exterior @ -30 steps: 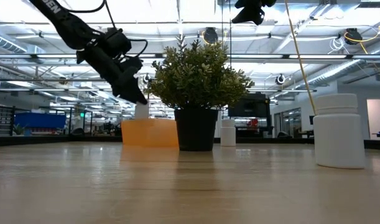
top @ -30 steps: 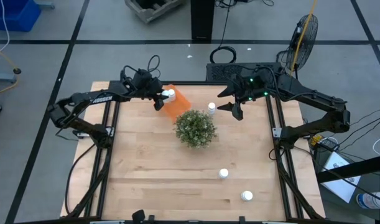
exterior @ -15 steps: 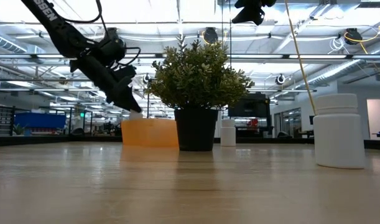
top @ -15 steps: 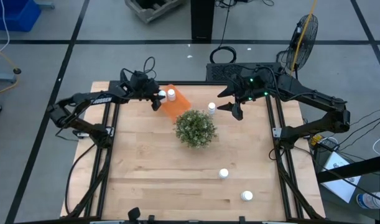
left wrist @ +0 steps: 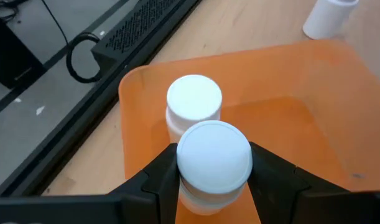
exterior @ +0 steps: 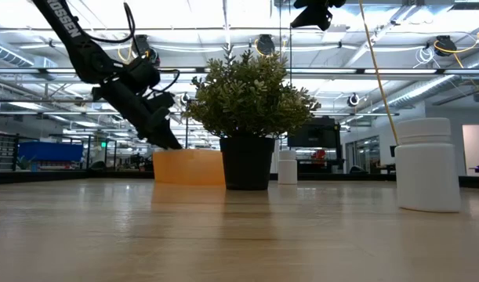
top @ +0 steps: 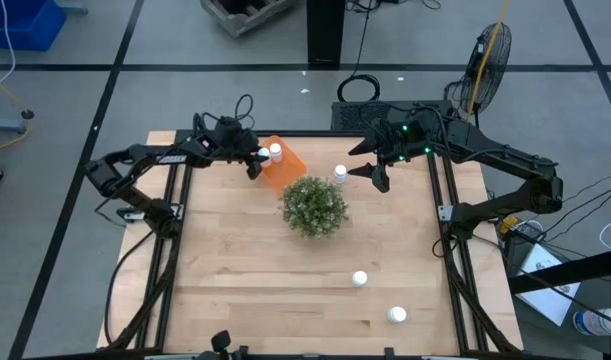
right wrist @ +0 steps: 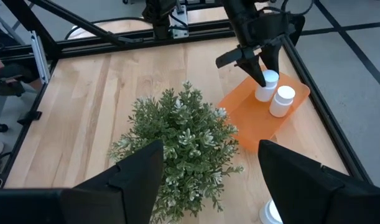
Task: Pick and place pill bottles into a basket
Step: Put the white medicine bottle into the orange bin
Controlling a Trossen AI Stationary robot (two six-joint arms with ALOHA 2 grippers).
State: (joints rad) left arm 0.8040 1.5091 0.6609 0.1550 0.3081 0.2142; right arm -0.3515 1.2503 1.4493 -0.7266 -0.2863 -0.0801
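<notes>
While my left gripper (left wrist: 213, 180) clamps a pill bottle (left wrist: 213, 163) inside the basket (left wrist: 314, 124), upper left of centre.
I'd lower it upright beside the standing bottle (left wrist: 193, 107), then release; the right gripper (top: 377, 176) waits open.

The left gripper (left wrist: 213, 177) has its dark fingers (left wrist: 160, 177) clamped on the sides of a white pill bottle (left wrist: 213, 160) above the orange basket (left wrist: 314, 124). A second bottle (left wrist: 193, 106) stands in the basket at 12 o'clock, touching the first. A third bottle (left wrist: 326, 15) stands on the wooden table (left wrist: 252, 31) beyond, at 2 o'clock.
</notes>
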